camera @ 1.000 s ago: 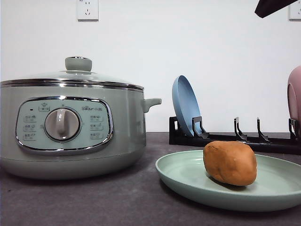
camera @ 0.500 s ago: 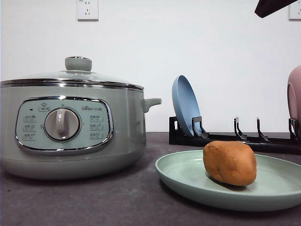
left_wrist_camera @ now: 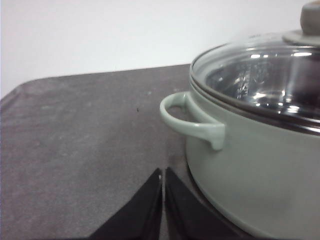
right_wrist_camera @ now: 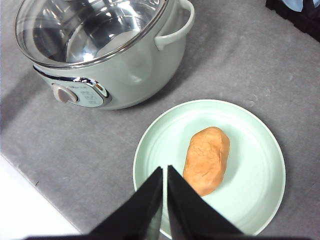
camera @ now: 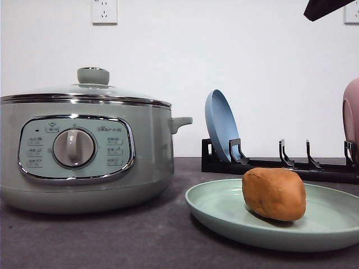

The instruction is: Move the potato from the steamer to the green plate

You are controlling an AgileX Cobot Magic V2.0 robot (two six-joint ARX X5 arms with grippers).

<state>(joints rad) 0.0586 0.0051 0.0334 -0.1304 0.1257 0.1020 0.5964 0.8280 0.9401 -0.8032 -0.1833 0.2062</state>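
In the lower right of the front view, nearest the camera, the wide, shallow, pale sage-green plate (camera: 224, 216) rests on the dark grey tabletop (camera: 112, 241), and the lumpy, orange-brown oval potato (camera: 274, 193) lies on it, near the plate's middle; the right wrist view shows the potato (right_wrist_camera: 206, 160) well inside the raised rim, touching nothing else. In that view the right tool (right_wrist_camera: 164, 175) hangs above the plate's near edge with its black fingers pressed together and nothing between them. At the left of the front view, a little farther back, stands the large round sage-green electric steamer (camera: 84, 151) with its glass lid on; the potato is not in it. The left tool (left_wrist_camera: 163, 176) sits low beside the steamer's side handle (left_wrist_camera: 192, 122), its fingers likewise together and empty. Farther back at right, a black dish rack (camera: 280, 162) holds an upright blue plate (camera: 220, 124), with a pink dish (camera: 351, 115) at the frame's right edge, all against a white wall. Judging from this, the transfer looks complete; what is left appears to be only clearing the arms away without nudging the plate.
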